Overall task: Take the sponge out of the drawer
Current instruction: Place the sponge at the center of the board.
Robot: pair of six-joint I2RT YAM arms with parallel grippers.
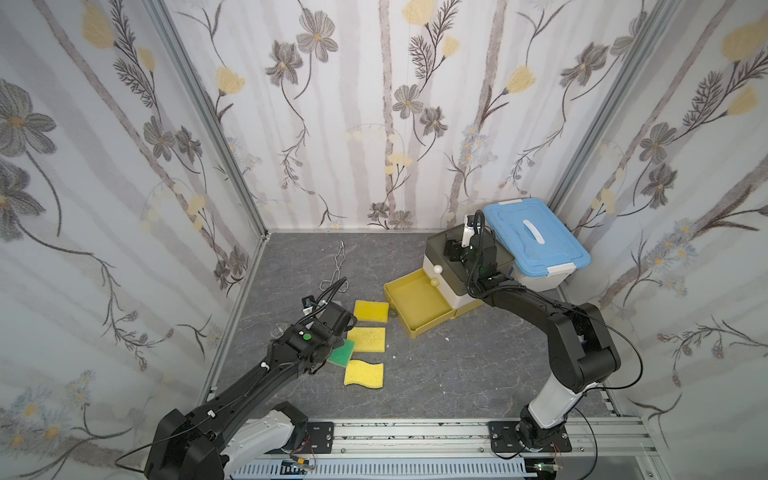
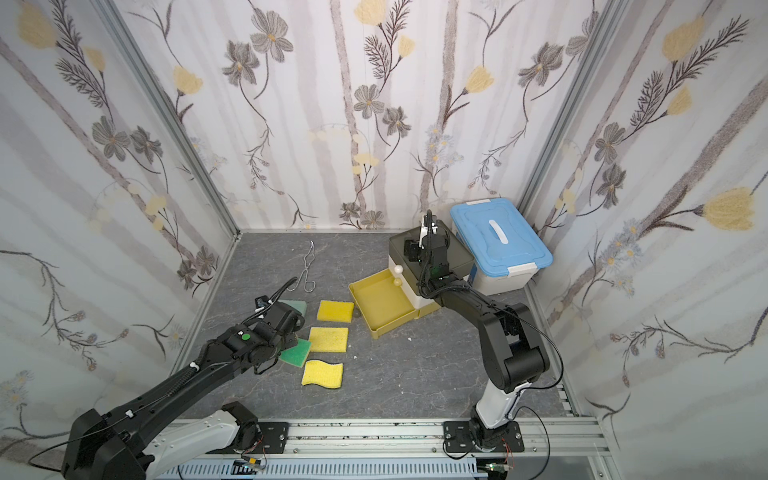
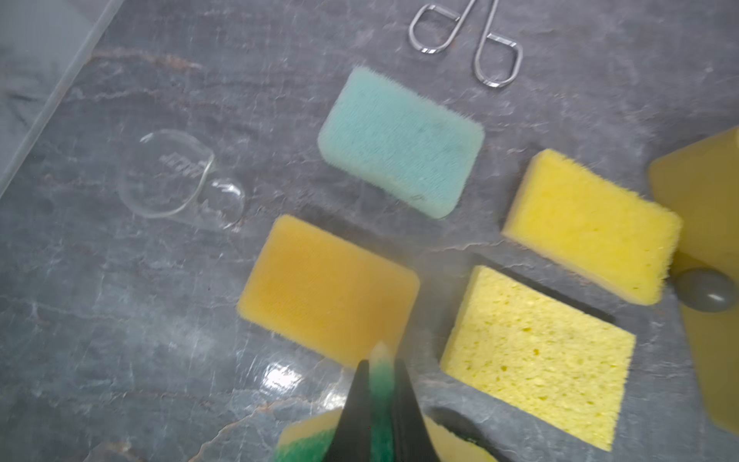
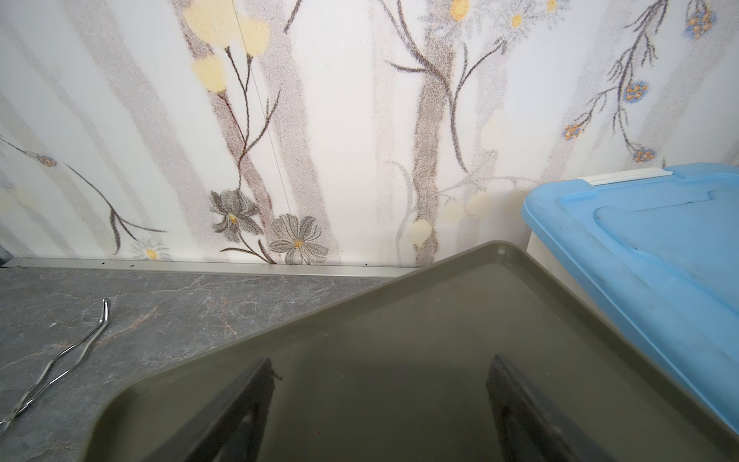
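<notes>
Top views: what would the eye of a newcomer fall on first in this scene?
Bright yellow sponges lie in a row on the dark table, next to the open yellow drawer, which looks empty. The left pincer is shut on a green-and-yellow sponge beside that row. At the far right corner stands a blue-lidded box, with the open right pincer above the drawer unit beside it.
</notes>
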